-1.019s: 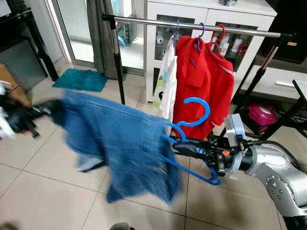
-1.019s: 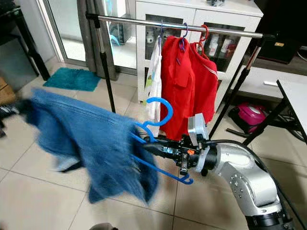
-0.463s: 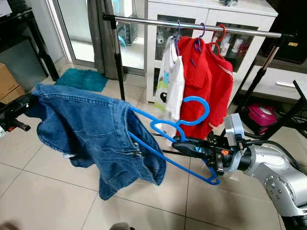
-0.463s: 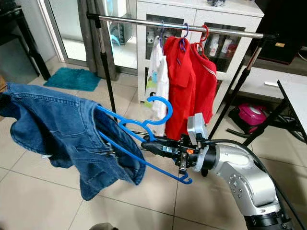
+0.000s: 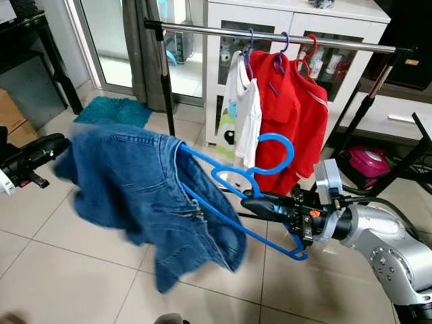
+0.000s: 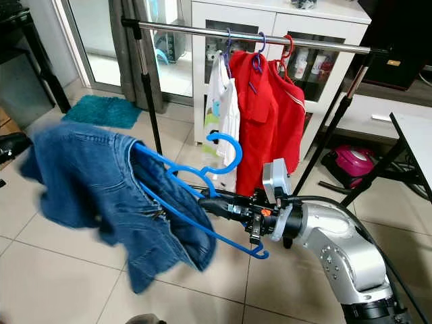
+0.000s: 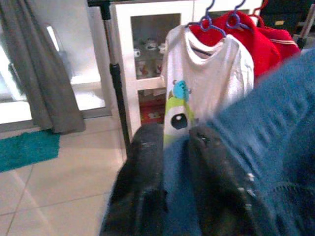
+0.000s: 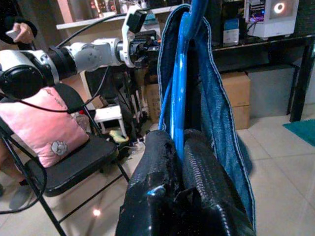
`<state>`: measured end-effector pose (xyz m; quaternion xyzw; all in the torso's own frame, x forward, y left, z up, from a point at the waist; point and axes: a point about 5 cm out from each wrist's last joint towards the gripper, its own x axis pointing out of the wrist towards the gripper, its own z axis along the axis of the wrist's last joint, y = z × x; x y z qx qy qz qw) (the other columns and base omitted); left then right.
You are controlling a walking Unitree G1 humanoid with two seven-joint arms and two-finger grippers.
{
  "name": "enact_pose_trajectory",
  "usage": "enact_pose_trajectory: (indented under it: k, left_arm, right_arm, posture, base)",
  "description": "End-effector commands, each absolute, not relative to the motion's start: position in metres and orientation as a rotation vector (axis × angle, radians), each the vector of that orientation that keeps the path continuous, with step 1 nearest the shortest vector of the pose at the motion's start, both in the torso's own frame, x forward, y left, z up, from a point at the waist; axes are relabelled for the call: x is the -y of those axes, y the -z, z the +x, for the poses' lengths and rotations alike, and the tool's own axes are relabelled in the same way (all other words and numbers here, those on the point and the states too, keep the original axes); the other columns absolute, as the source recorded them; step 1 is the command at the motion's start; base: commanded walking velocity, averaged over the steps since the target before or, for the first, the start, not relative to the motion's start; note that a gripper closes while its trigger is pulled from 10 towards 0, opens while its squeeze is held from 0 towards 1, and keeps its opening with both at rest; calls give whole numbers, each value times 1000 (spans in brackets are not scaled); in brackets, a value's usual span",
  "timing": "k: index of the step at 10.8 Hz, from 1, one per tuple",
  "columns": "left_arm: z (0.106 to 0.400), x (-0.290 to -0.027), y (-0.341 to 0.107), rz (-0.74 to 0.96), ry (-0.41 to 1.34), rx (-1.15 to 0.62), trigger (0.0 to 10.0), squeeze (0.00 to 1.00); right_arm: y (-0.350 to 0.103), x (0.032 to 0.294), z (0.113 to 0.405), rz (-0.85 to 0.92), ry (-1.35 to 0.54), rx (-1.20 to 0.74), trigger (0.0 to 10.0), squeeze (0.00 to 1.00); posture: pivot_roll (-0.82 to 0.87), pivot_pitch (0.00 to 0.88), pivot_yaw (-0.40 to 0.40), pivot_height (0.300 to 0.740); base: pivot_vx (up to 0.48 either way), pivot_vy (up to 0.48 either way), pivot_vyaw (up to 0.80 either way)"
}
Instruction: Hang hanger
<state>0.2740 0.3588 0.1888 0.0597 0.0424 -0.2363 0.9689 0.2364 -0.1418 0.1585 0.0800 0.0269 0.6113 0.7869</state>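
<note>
We hold the blue hanger (image 5: 233, 196) in our right gripper (image 5: 251, 202), whose two black fingers are pinched onto the plastic just below the hook; the right wrist view shows the blue bar squeezed between the fingers (image 8: 157, 167). The hanger is tilted, its hook curling upward above the gripper and its far shoulder reaching to our left, and it hangs in mid-air in front of us, low and well short of the rail. A pair of blue jeans (image 5: 145, 192) is draped over the hanger and sags toward the tiled floor (image 5: 81, 270). Our left gripper (image 5: 47, 145) is out on the left, its fingers (image 7: 142, 162) slightly apart and off the far edge of the denim, with blue cloth behind them in the left wrist view.

Behind the jeans stands a clothes rail (image 5: 202, 28) on black legs. On it hang a white shirt (image 5: 241, 115) with a cartoon print and two red garments (image 5: 290, 115), each on its own hanger. Behind the rail is a white cabinet (image 5: 351, 17) with glass doors, with small bottles and jars on its shelves. A teal mat (image 5: 113, 111) lies on the floor by the glass door, and a pink appliance (image 5: 368, 162) sits on the floor at the right
</note>
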Motion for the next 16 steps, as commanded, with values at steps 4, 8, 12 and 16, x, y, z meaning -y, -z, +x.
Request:
enact_pose_trajectory:
  k: [4, 8, 12, 16]
  left_arm:
    - [263, -371, -198, 132, 540, -121, 10000, 1000]
    - [294, -305, -263, 198, 1041, -77, 10000, 1000]
    - [306, -253, -285, 133, 1356, -71, 10000, 1000]
    - [303, -228, -259, 165, 1499, -216, 10000, 24]
  right_arm:
    - [-171, 145, 241, 148, -1304, 22, 10000, 0]
    - [-177, 142, 242, 100, -1353, 29, 10000, 0]
    - [-183, 142, 239, 38, -1381, 26, 10000, 0]
    - [-186, 143, 240, -15, -1425, 15, 10000, 0]
  posture:
    - [30, 0, 12, 740]
    - [45, 0, -1, 740]
    - [20, 0, 34, 740]
    - [15, 0, 40, 740]
  base:
    - [0, 0, 0]
    - [0, 0, 0]
    - [0, 0, 0]
    - [0, 0, 0]
